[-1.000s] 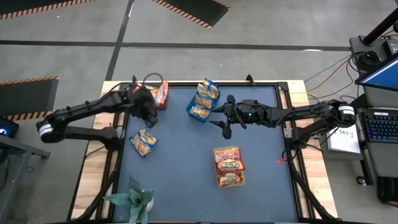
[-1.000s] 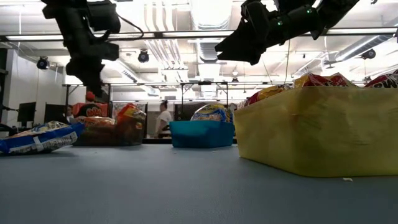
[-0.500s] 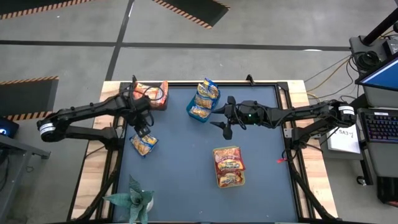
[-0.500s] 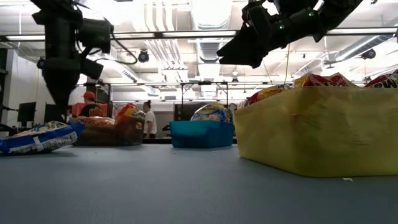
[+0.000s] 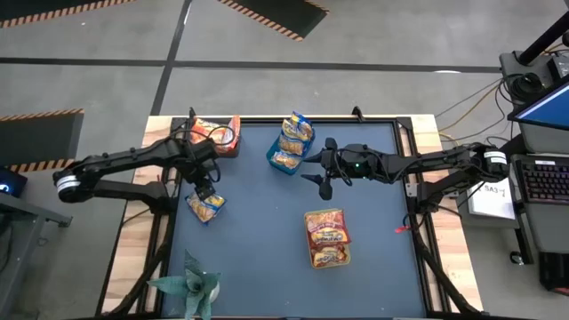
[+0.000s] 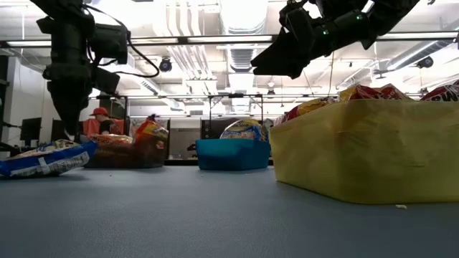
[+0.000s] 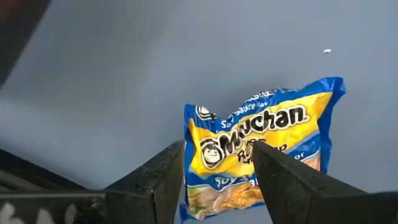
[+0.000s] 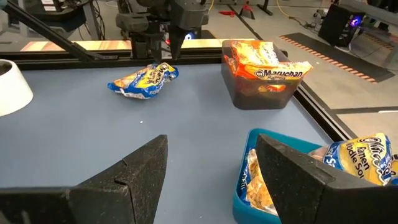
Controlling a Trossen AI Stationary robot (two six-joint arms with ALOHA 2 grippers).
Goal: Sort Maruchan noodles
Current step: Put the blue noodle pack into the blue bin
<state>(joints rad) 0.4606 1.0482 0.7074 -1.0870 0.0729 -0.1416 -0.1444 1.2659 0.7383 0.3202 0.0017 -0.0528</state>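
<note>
A blue-and-yellow Maruchan noodle packet (image 7: 261, 149) lies flat on the blue table mat, at the left (image 5: 205, 206). My left gripper (image 7: 217, 177) hangs open just above it, fingers pointing down, touching nothing (image 5: 207, 185). Orange packets fill a dark bin (image 5: 216, 135) at the far left. Blue-and-yellow packets sit in a blue bin (image 5: 286, 153), and red ones in a yellow-green bin (image 5: 327, 238). My right gripper (image 5: 316, 171) waits open above the mat, beside the blue bin.
A potted plant (image 5: 191, 284) stands at the near left corner; its white pot (image 8: 12, 84) shows in the right wrist view. The mat between the bins is bare. People move in the room behind the table (image 6: 100, 122).
My left gripper has left the dark bin with the orange packets, gone toward the table's near edge and come down over the blue-and-yellow packet. Its fingers stand wider apart than before. The packet has not moved.
</note>
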